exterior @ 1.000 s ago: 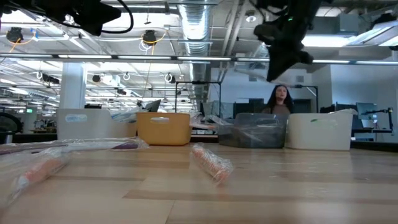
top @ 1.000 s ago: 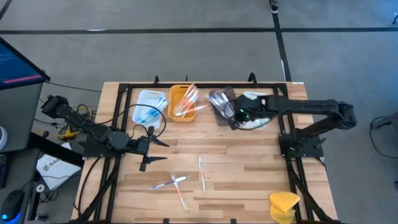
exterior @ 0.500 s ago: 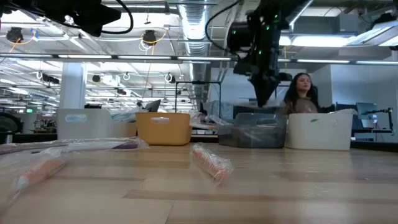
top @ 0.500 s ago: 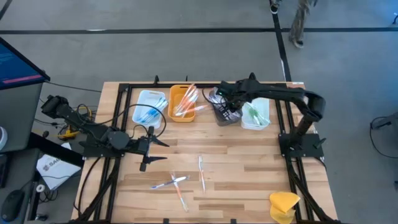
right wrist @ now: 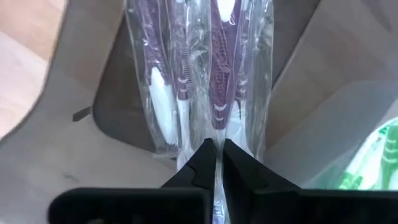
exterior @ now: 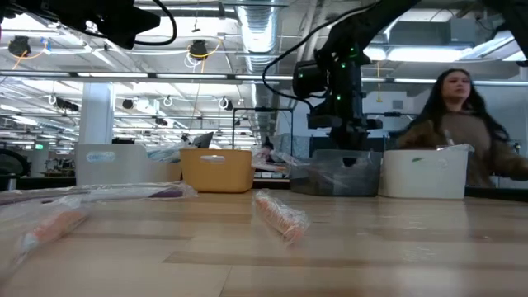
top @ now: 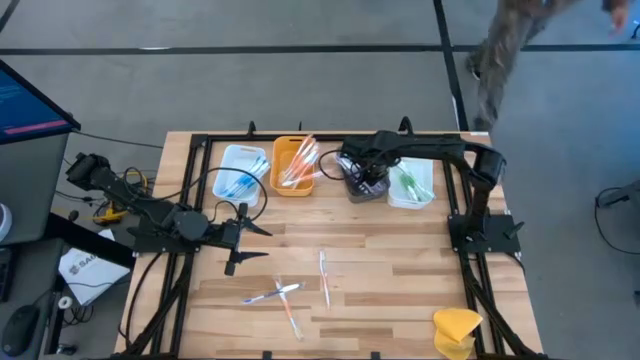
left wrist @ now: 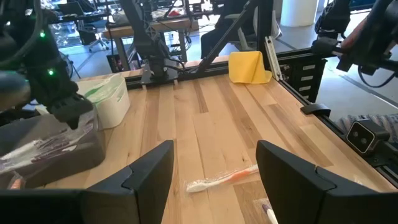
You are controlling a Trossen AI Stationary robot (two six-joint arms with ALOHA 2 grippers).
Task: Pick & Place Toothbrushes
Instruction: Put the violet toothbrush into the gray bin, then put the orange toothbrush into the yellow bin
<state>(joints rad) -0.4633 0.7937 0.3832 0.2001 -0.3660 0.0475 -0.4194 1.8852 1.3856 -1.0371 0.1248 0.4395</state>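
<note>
Wooden table (top: 400, 260) carries the trays at its far edge, where the right end effector (right wrist: 216, 152), clenched on a wrapped purple toothbrush (right wrist: 219, 74), hangs over the grey tray (top: 352, 160) and should release only when low inside it.

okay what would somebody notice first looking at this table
Probably the right gripper, shut on a wrapped purple toothbrush over the dark tray at the table's far edge, in a row with an orange tray and two white ones. Loose toothbrushes lie mid-table, and the left gripper waits open beside them.
</note>
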